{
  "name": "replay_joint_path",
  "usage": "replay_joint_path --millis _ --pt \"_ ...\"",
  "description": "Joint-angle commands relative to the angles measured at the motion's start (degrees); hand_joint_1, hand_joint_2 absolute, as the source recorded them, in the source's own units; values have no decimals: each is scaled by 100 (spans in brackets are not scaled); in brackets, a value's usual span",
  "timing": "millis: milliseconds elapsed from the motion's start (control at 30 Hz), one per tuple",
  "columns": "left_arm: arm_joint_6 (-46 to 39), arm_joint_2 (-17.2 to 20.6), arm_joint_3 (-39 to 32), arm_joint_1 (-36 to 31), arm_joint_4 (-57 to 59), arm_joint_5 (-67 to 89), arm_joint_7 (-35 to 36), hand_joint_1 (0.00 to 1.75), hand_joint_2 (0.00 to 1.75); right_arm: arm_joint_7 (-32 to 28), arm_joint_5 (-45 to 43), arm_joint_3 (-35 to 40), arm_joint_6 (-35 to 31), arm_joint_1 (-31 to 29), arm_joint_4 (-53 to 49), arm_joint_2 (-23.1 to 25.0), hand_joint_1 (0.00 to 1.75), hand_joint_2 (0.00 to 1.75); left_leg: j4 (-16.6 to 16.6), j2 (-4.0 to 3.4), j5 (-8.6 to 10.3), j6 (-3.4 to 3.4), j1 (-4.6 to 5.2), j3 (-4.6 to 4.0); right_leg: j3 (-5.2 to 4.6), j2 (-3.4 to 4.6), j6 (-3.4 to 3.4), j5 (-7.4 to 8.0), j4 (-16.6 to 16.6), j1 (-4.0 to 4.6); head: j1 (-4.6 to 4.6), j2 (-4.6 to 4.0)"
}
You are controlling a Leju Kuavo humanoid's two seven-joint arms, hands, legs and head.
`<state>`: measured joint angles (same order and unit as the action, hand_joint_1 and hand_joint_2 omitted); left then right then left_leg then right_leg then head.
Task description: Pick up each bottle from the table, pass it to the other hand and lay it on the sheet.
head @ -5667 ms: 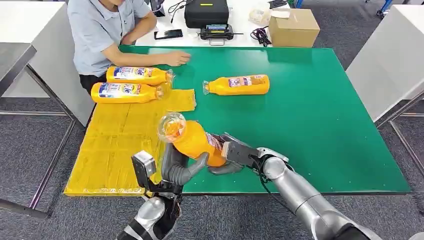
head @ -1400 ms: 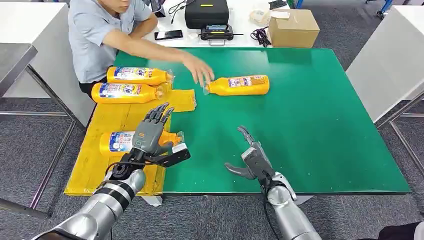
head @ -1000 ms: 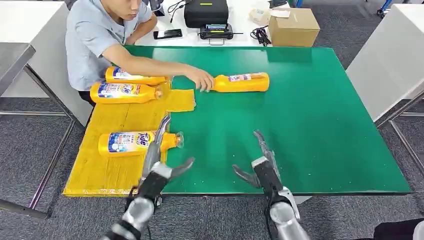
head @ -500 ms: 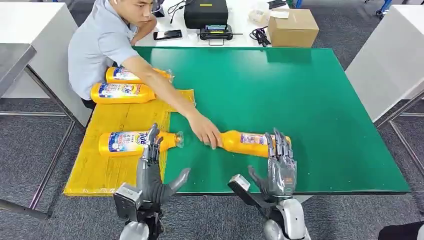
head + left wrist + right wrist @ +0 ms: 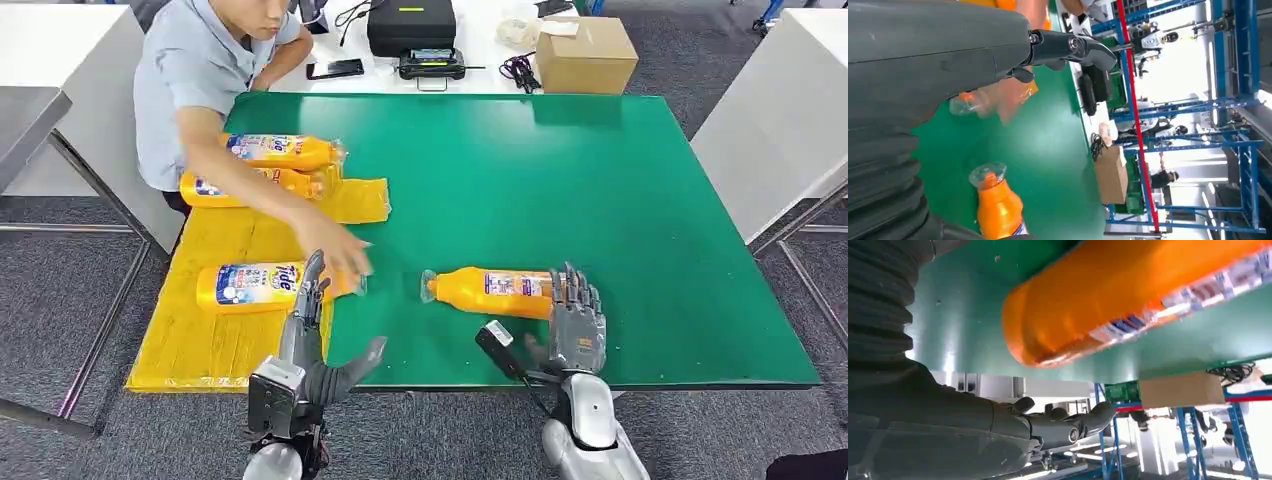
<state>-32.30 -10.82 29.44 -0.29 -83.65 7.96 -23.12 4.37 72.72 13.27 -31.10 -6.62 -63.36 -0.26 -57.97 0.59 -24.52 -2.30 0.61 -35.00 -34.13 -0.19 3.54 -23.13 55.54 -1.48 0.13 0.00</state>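
Lying on its side low and right of centre in the head view, on the green table (image 5: 620, 200): one orange bottle (image 5: 490, 291), clear cap end pointing toward the frame's left, base end toward the right. Just in front of that base, the right robot hand (image 5: 575, 325), raised with fingers upright and apart, holding nothing; whether the fingertips touch the bottle cannot be told. Seen close in the right wrist view as a big orange body with a label strip above the dark fingers. At lower left of the head view, the left robot hand (image 5: 312, 335), fingers stretched upward and thumb spread to the side, likewise holding nothing, at the near edge where green meets the yellow sheet (image 5: 215, 330). Lying on that sheet, left of centre: a second bottle (image 5: 255, 286) on its side with blue-and-white label up, cap end toward the right, partly covered by a blurred person's hand (image 5: 335, 250) reaching in from the upper left. Further up the frame, two more bottles (image 5: 280, 151) side by side near the sheet's far end, beside the seated person (image 5: 195, 70) in a grey shirt. Along the top edge, past the green surface: a black case (image 5: 411, 24), a phone (image 5: 336, 68) and a cardboard box (image 5: 585, 52).
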Motion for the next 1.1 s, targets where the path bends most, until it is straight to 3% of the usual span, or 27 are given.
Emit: replay_joint_path --millis 33,200,733,867,1067,1100 --pt "-37 33 72 -213 519 186 158 0 175 113 -365 6 392 -699 1073 -112 0 175 5 -11 -5 9 -4 22 22 8 -11 -1 -8 4 -2 0" --pt "107 -29 219 -212 418 435 465 0 175 124 -470 118 768 -1154 1360 -88 0 175 -1 -17 -4 8 -3 12 11 14 -11 2 -3 3 -2 0" --pt "434 70 335 -191 265 1057 950 0 175 378 -539 528 1300 -1006 657 -171 0 175 -1 -8 -2 6 -3 14 16 6 -12 -2 -1 4 -2 0" --pt "474 66 328 -175 293 1156 1039 0 175 498 -806 514 1657 -891 733 -253 7 175 2 0 1 6 -4 13 16 -2 -11 -2 -5 6 -2 0" --pt "476 70 321 -173 304 1153 1038 0 175 488 -830 500 1654 -883 744 -265 7 175 4 2 0 5 -4 20 22 -4 -11 -3 -6 5 -2 0" --pt "497 80 326 -176 313 1180 1061 0 175 507 -912 503 1785 -903 796 -272 175 175 2 -1 -5 10 -7 31 34 -2 -17 -7 -7 9 -2 0"
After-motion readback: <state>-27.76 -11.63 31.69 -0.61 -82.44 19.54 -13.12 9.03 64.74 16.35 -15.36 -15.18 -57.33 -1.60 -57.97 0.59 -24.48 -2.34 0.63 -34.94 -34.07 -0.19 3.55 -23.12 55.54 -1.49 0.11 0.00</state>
